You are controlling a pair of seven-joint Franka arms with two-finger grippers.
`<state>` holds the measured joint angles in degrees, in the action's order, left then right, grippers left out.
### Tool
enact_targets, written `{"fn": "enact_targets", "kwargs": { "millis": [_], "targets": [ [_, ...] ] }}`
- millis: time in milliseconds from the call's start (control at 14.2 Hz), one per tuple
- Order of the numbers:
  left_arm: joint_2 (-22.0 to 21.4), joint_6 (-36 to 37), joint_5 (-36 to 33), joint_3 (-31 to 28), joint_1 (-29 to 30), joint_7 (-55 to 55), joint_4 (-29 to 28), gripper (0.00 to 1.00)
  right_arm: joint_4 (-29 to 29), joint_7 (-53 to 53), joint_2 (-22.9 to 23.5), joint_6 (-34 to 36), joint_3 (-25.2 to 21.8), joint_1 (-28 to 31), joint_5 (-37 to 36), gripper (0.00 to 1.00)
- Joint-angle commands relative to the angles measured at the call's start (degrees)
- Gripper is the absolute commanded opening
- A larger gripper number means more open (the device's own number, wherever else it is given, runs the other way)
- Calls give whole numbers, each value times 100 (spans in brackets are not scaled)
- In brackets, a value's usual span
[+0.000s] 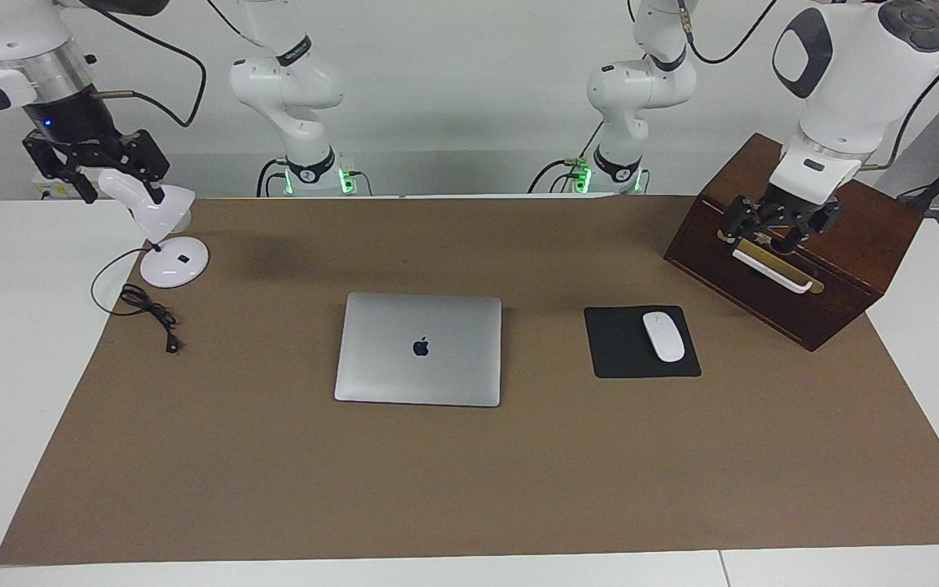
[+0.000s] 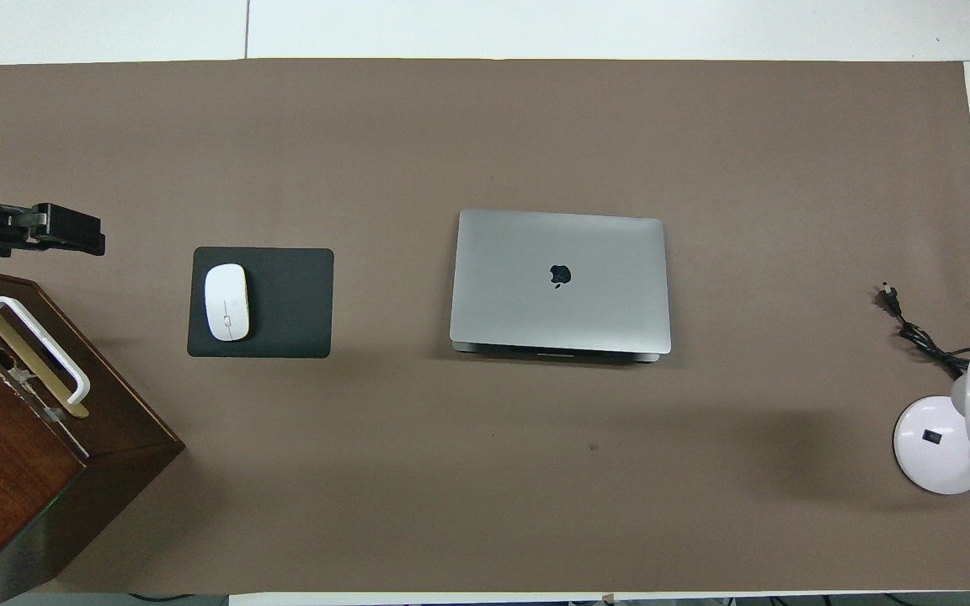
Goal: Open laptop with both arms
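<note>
The laptop (image 1: pixel 419 349) lies closed, well apart from both grippers. The left gripper (image 1: pixel 779 224) hovers beside the wooden box (image 1: pixel 861 269), the right gripper (image 1: pixel 99 167) over the lamp (image 1: pixel 161 224); both are fully open, and neither holds the laptop.

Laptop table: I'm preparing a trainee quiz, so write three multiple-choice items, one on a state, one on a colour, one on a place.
1. The laptop lid is: A) fully open B) half raised C) shut flat.
2. The mouse pad is: A) black B) white C) red.
3. The left end effector is beside: A) the laptop B) the wooden box C) the mouse pad.

C: the lid lies flat, logo up.
A: the pad is dark under a white mouse.
B: it hangs beside the box, while the right end effector is over the lamp.
</note>
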<state>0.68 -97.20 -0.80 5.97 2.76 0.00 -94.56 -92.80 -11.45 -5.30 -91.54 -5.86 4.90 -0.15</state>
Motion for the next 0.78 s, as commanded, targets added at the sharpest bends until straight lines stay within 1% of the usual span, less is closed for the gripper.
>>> {"fn": "enact_targets", "kwargs": {
  "millis": [0,141,211,352,423,493,564,705],
  "targets": [
    [-33,17,27,27,76,-9,-10,100,-579,-865,-85,-712,67,309,-29,100],
    [-33,-18,27,27,76,-9,-18,100,-730,-912,-77,-1014,59,318,224,100],
    [-33,-27,27,27,76,-9,-10,100,-922,-912,-76,-1198,59,327,461,100],
    [-33,-27,27,27,76,-61,-10,100,-1422,-851,-181,-1812,59,345,901,100],
    [-33,-18,27,27,76,-70,-10,100,-1546,-537,-182,-1980,59,301,1172,100],
    [-33,-44,35,35,76,-70,-27,100,-1600,40,-165,-2086,67,249,1419,100],
    [-33,-45,36,35,76,-70,-27,91,-1661,855,-164,-2209,120,179,1578,100],
    [-33,-1,36,27,84,-70,-18,38,-1819,2395,-173,-2499,120,-260,1676,100]
  ]
}}
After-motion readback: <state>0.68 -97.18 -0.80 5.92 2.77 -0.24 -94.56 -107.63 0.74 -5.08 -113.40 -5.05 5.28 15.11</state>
